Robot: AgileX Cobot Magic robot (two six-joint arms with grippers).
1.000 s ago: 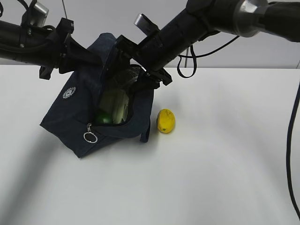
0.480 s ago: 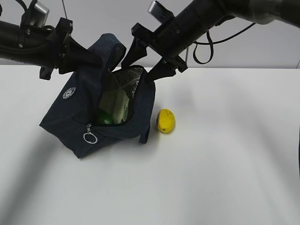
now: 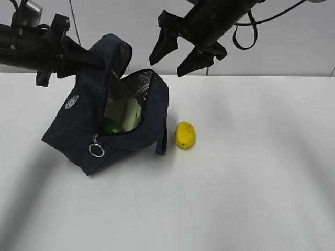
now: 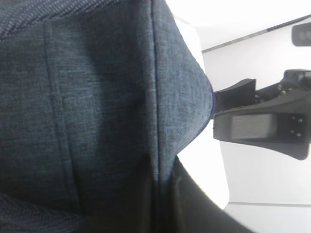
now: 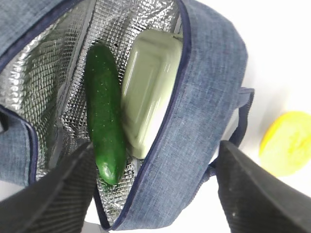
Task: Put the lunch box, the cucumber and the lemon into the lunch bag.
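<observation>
The navy lunch bag [image 3: 84, 130] stands tilted on the white table, its mouth open towards the camera. Inside lie the lunch box [image 3: 124, 114] with its sage-green lid and the cucumber [image 3: 111, 127]; both show in the right wrist view, lunch box [image 5: 148, 92] beside cucumber [image 5: 103, 111] on the silver lining. My left gripper [image 3: 97, 58] is shut on the bag's upper fabric [image 4: 97, 107] and holds it up. My right gripper [image 3: 179, 55] is open and empty above the bag's mouth. The lemon [image 3: 185, 135] lies on the table just right of the bag, also in the right wrist view [image 5: 287, 143].
A metal ring pull [image 3: 96, 150] hangs at the bag's front lower corner. A dark strap [image 3: 162, 144] hangs between bag and lemon. White table [image 3: 251, 183] spreads to the right and front. A grey wall stands behind.
My right gripper has risen out of the bag's mouth, open and empty, and now hangs above it. The left gripper has lifted the bag's top slightly up and left.
</observation>
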